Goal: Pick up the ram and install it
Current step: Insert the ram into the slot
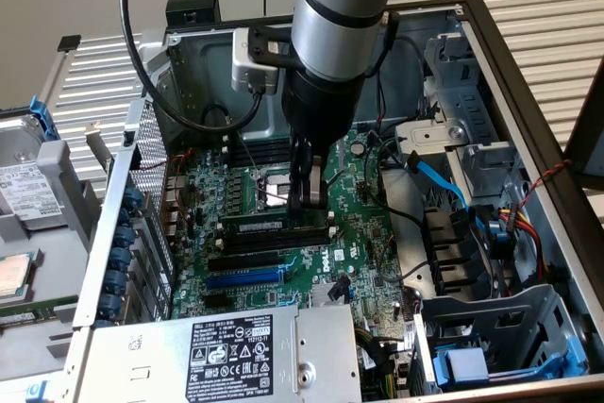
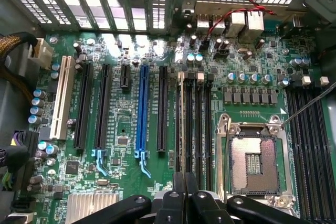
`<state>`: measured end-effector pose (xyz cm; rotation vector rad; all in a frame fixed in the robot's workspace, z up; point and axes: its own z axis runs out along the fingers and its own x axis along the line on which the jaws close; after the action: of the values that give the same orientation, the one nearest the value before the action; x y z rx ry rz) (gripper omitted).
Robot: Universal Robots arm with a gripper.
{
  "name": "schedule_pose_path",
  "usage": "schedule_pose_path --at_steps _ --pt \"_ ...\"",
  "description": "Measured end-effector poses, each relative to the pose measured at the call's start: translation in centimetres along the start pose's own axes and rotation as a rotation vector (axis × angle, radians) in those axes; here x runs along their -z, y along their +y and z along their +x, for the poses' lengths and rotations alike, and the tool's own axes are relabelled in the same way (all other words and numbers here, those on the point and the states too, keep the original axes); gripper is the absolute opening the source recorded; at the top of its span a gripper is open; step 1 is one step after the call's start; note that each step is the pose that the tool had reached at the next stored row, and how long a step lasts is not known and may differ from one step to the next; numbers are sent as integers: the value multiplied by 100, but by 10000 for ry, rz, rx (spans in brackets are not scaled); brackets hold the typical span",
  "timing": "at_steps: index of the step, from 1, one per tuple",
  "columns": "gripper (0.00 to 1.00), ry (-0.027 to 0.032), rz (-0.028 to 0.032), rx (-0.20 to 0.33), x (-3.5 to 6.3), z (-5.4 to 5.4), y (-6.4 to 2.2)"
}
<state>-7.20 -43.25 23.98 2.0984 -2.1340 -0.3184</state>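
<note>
Edge-up among the black memory slots (image 1: 250,243) of the motherboard (image 1: 363,233), the ram (image 1: 255,225) stands upright. At its right end the gripper (image 1: 309,203), fingers pinched narrow, apparently steadies it for seating.

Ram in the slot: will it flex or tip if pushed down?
Probably stiff: the ram is a flat board carrying chips. Standing on edge, it could tilt, since the hand sits at one end. Likely fragile, being thin.
</note>
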Motion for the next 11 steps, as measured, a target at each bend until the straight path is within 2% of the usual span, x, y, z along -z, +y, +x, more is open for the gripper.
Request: schedule_pose_path --at_steps 11 --pt "12 3 2 6 -19 1 -2"
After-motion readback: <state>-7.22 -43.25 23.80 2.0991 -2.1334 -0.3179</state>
